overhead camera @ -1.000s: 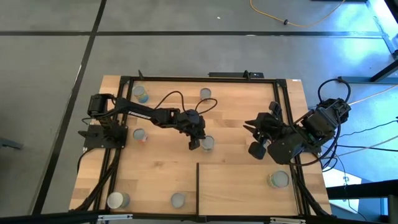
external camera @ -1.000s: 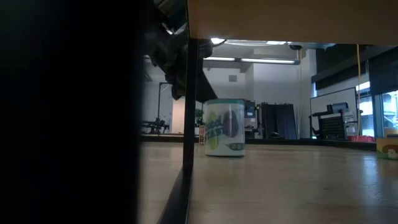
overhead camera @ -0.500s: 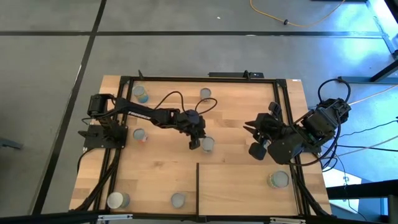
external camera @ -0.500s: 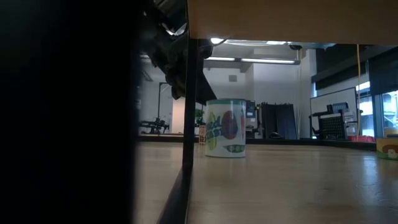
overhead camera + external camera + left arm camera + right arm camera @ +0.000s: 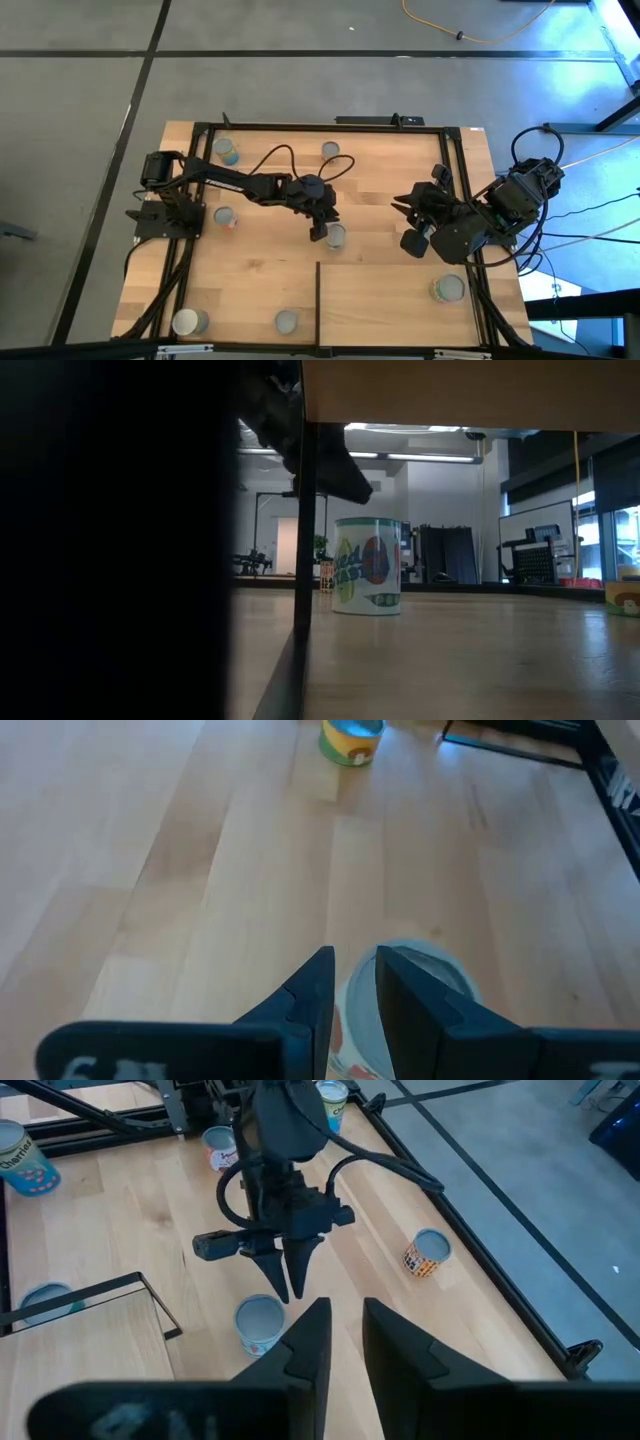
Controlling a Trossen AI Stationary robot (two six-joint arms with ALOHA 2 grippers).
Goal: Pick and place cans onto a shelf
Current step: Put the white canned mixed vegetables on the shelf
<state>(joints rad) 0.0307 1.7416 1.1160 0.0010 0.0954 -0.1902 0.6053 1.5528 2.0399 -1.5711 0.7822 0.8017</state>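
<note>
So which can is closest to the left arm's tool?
The can in the middle of the table, right beside the left tool. Every other can stands far off, near the table's edges.

cans point(image 5: 336, 236): seven, perhaps more hidden | shelf point(image 5: 395, 300): one | arms: two

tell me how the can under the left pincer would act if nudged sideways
The can stands upright on smooth wood, so it would probably slide. It looks taller than it is wide, so tipping seems possible; on its side it could roll. The left pincer, nearly shut beside its rim, might glance off the round wall.
</note>
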